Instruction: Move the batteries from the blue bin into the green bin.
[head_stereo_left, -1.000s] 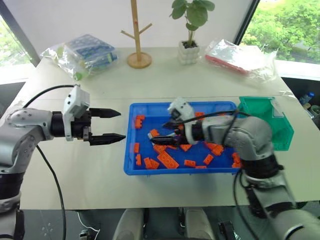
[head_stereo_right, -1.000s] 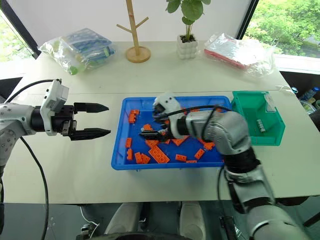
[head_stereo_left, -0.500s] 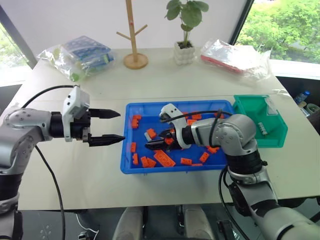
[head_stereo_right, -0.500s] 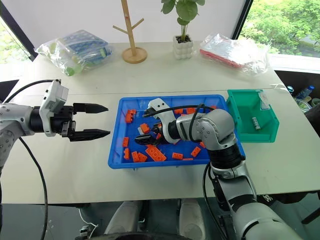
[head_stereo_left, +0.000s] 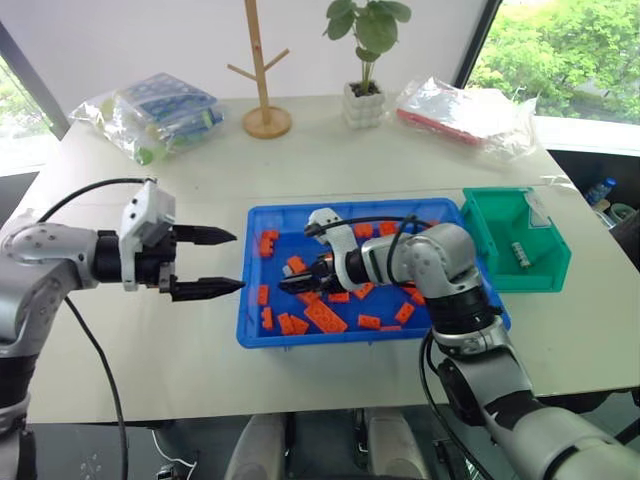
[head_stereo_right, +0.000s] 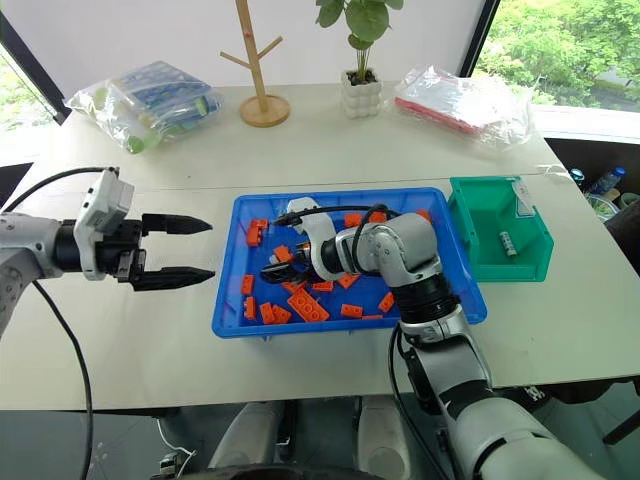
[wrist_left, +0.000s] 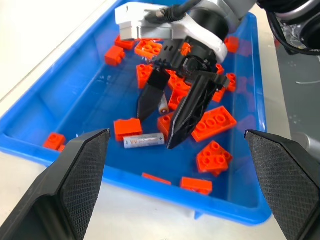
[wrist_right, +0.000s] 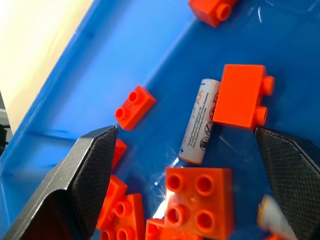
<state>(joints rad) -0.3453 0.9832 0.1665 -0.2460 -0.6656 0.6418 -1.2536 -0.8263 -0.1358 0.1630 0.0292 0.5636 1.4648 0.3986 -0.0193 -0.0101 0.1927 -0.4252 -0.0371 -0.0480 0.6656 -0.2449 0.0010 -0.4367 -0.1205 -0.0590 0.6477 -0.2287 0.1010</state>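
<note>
The blue bin (head_stereo_left: 300, 222) lies mid-table, strewn with orange bricks (head_stereo_left: 325, 317). My right gripper (head_stereo_left: 291, 287) hangs low over the bin's left half, jaws open and nothing held. One battery (wrist_left: 144, 141) lies flat on the bin floor just off its fingertips, beside an orange brick (wrist_right: 243, 96); the right wrist view shows that battery (wrist_right: 199, 121) ahead of the open fingers. A second battery (wrist_left: 163, 103) lies between the fingers. The green bin (head_stereo_left: 540, 275) stands at the blue bin's right end with a battery (head_stereo_left: 519, 254) inside. My left gripper (head_stereo_left: 238, 262) stays open left of the blue bin.
A wooden branch stand (head_stereo_left: 262, 118), a potted plant (head_stereo_left: 364, 98) and two plastic bags (head_stereo_left: 160, 108) (head_stereo_left: 465, 105) sit along the table's far side. Bare tabletop (head_stereo_left: 130, 340) spreads left of and in front of the blue bin.
My right gripper has slid leftward and lower in the blue bin, closer to the battery on the floor. The left gripper has kept still. The camera view has shifted.
</note>
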